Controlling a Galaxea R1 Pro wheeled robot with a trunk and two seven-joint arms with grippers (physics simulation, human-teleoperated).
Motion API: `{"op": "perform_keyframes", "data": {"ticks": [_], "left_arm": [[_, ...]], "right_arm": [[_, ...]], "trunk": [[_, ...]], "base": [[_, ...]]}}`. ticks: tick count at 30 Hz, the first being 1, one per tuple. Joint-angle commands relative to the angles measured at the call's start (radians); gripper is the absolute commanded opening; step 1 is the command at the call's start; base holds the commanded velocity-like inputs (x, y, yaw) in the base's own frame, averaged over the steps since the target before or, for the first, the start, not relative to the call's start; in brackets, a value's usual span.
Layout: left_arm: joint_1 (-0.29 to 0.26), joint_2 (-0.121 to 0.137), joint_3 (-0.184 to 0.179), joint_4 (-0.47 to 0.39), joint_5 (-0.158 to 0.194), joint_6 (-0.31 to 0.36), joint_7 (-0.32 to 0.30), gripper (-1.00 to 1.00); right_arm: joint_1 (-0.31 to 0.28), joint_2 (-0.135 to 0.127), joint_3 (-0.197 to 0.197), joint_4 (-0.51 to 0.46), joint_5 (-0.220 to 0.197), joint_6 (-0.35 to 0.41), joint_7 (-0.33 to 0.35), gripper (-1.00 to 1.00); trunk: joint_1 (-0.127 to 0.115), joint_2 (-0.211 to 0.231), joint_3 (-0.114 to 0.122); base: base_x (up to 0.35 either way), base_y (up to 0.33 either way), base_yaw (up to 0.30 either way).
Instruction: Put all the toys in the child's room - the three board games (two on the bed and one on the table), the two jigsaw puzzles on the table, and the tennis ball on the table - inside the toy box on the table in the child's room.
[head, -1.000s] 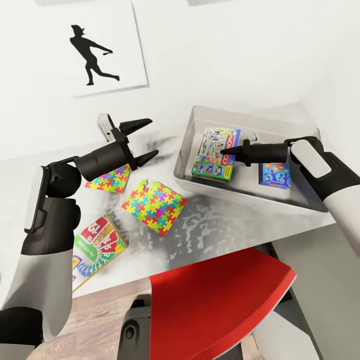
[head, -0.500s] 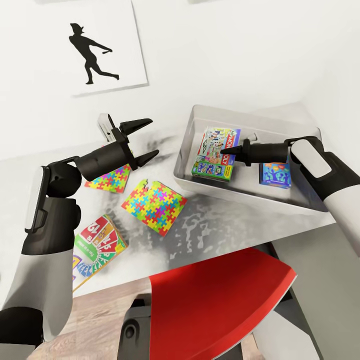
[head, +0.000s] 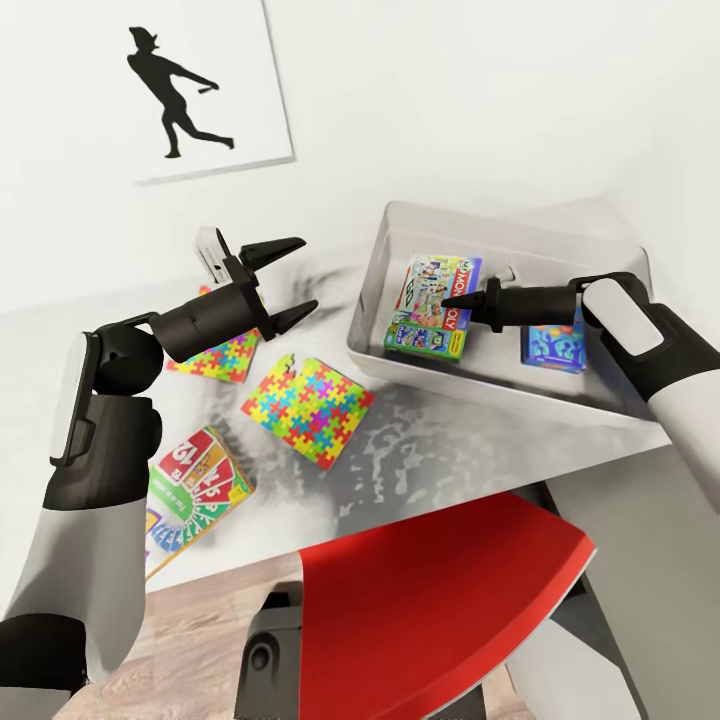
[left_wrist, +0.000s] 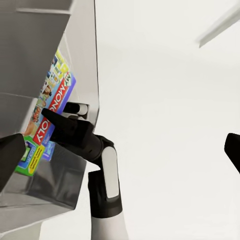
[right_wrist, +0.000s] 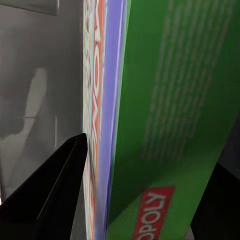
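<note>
Toys are showing as five: two puzzles (head: 308, 400) (head: 216, 353) and a Skip-Bo box (head: 192, 488) are lying on the table (head: 450, 450) at lower left, while the Monopoly box (head: 433, 305) is between the right gripper's fingers and a blue box (head: 552, 347) is sitting in the tray (head: 372, 300) at upper right. The right gripper (head: 447, 301) has the Monopoly box between its fingers; whether it is gripping, I cannot tell. The left gripper (head: 287, 281) is hovering spread, above the farther puzzle.
</note>
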Motion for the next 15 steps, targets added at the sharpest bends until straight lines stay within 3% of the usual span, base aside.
{"op": "perform_keyframes", "data": {"ticks": [1,15], "left_arm": [[-0.001,0.000,-0.001,-0.001,0.010,-0.001,0.010,1.00],[0.000,0.000,-0.001,-0.001,0.008,-0.001,0.011,1.00]], "right_arm": [[-0.001,-0.001,0.003,0.001,0.005,0.000,0.009,-1.00],[-0.001,-0.001,0.003,0.001,0.005,0.000,0.009,-1.00]], "trunk": [[0.001,-0.002,-0.003],[0.001,-0.002,-0.014]], "base": [[0.000,0.000,0.000],[0.000,0.000,0.000]]}}
